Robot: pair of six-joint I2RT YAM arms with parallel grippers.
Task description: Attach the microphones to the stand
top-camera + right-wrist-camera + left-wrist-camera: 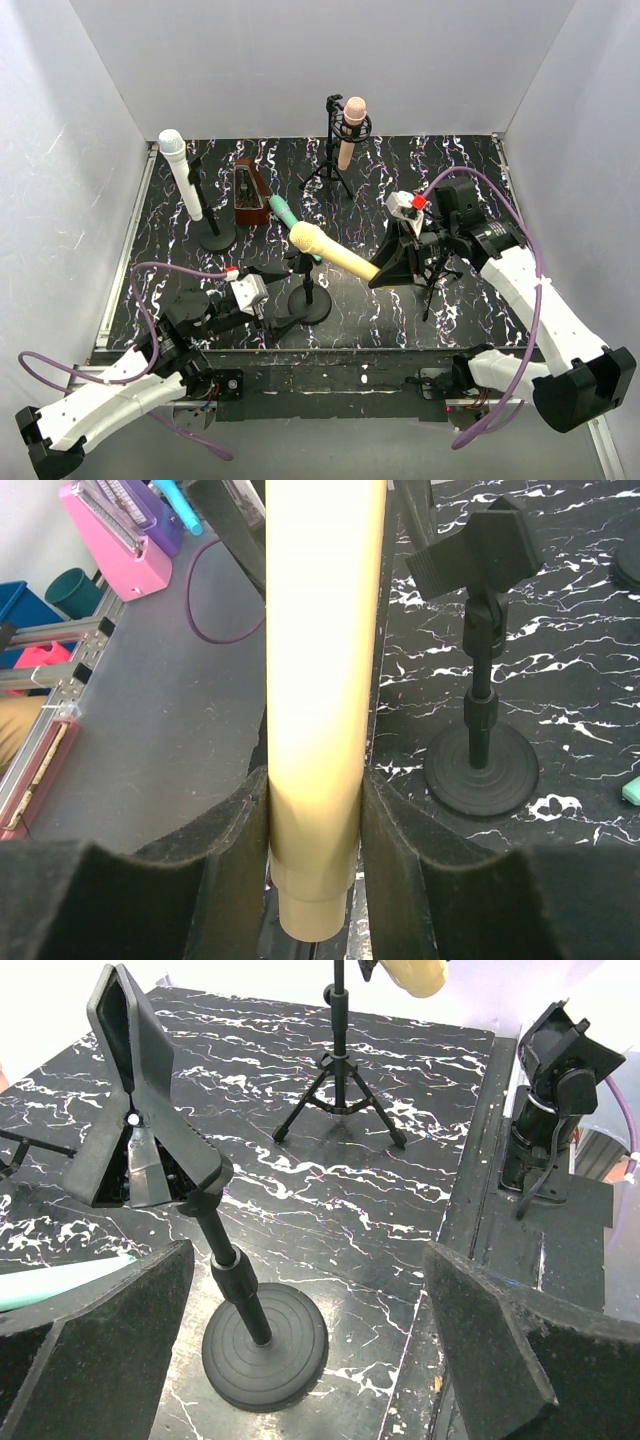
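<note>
My right gripper (388, 266) is shut on the tail end of the yellow microphone (335, 252), holding it nearly level with its head pointing left, close to the empty clip of the round-base stand (308, 298). In the right wrist view the yellow microphone (320, 670) sits clamped between the pads (225, 850). My left gripper (262, 300) is open beside that stand's base (265, 1350), touching nothing. The teal microphone (285, 213) lies slanted just behind the stand. The white microphone (182, 185) and the peach-pink microphone (350, 130) sit in their stands.
A brown metronome-like block (250, 195) stands at the back, between the white microphone's stand and the teal one. An empty black tripod stand (432, 282) rises right under my right wrist. White walls close in the marbled mat (180, 285) on three sides.
</note>
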